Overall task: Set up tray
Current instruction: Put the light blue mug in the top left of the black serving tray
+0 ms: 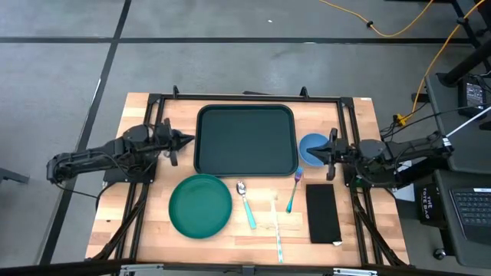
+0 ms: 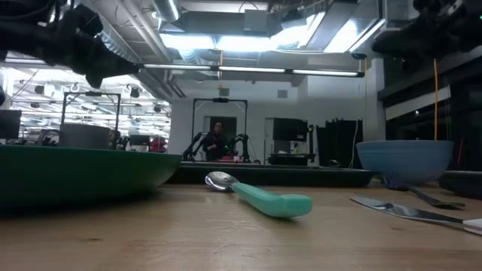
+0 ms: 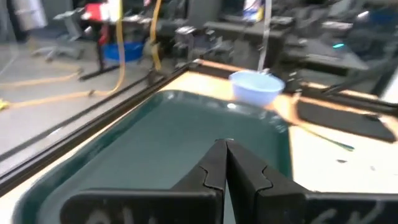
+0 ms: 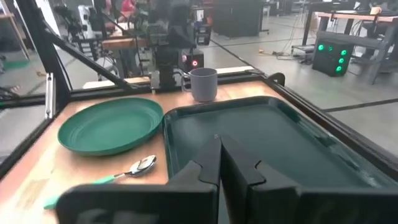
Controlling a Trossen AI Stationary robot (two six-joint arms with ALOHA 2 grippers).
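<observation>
Left gripper (image 1: 186,140): fingers pressed together, nothing held, tip just beside the tray's left short rim. Right gripper (image 1: 322,149): likewise closed and empty, over the blue bowl (image 1: 312,148), near the right rim. Tray (image 1: 245,140): between both, at table's far centre, long axis running arm to arm; left tip nearer. Green plate (image 1: 200,205), spoon (image 1: 246,204), fork (image 1: 294,192), black napkin (image 1: 323,213): toward the near edge.

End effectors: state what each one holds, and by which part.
Nothing is held. The left end effector is shut and empty beside the tray; the right end effector is shut and empty over the blue bowl.
</observation>
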